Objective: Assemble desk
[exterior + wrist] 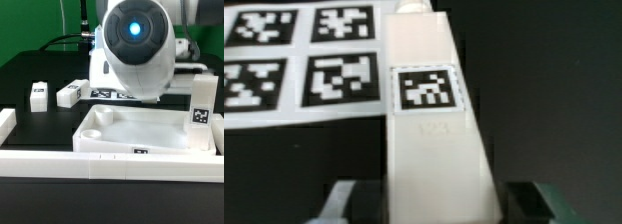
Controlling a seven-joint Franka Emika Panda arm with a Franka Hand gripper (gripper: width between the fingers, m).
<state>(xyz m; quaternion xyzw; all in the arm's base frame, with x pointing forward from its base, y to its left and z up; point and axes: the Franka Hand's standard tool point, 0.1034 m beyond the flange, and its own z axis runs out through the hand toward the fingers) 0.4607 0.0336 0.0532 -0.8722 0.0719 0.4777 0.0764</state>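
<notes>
**Reference item.** The tabletop (110, 143) lies rim up, just behind the border rail (60, 166). The part of its inside that shows is bare.

**Parts location.** One short leg (38, 95) and a second leg (68, 94) rest on the black table beyond the tabletop's back corner on the exterior view's left. They are apart from the tabletop and from each other. An upright leg (203, 105) stands at the tabletop's near corner on the exterior view's right; whether it is seated in a socket cannot be told. The arm (140, 45) hangs over the tabletop's back edge and hides the tool from the room side.

**Tool state.** In the wrist view the gripper (438, 203) straddles a fourth leg (434, 130), whose tagged face is toward the camera. One of the fingers (342, 200) stands at each flank. The jaws are set at about the leg's width; whether the pads actually press on it cannot be told. This leg runs along the edge of the marker board (295, 60), which lies behind the tabletop.

**Handling.**
- The legs appear to be rigid, light plastic, smooth and likely somewhat slippery.
- Grip a leg across two opposite flat sides near mid-length, square to the faces, so that it cannot twist out.
- The tabletop looks stiff but broad. It is probably better pushed against the border rail than lifted.
- If it must be lifted, take it by the raised rim.
</notes>
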